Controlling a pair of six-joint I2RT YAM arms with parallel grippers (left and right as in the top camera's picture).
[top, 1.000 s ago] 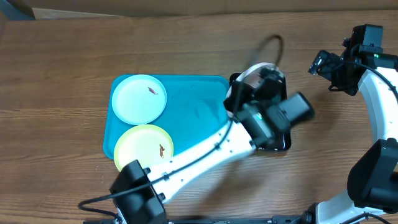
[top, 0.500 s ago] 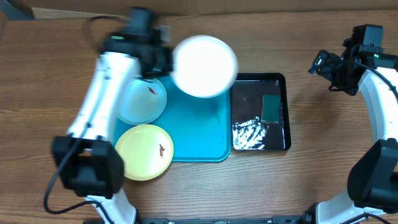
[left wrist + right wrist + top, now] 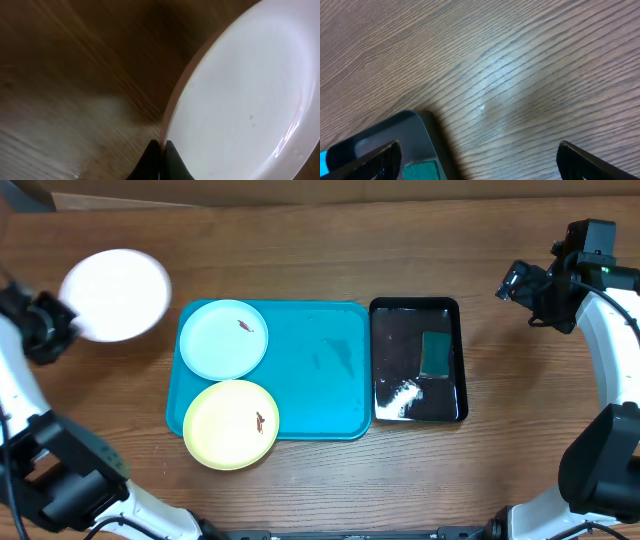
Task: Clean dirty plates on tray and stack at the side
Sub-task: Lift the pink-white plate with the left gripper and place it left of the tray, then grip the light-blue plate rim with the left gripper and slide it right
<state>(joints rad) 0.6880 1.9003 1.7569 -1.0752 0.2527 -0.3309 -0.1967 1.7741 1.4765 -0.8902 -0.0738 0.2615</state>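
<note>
Pinching the white plate (image 3: pixel 115 295) by a thin edge of its rim, the left pincer (image 3: pixel 160 152) holds it above the counter (image 3: pixel 400 240), left of the tray (image 3: pixel 320 380). So shallow a hold could let the plate swivel or slip when lowered. The smeared blue plate (image 3: pixel 222 340) and yellow plate (image 3: pixel 231 423) lie on the tray's left side. The right pincer (image 3: pixel 480 160) hangs wide, empty, right of the tray.

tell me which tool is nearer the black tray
Right. The right tool is just off the far right corner of the black tray; the left tool is past the teal tray, shut on the white plate.
</note>
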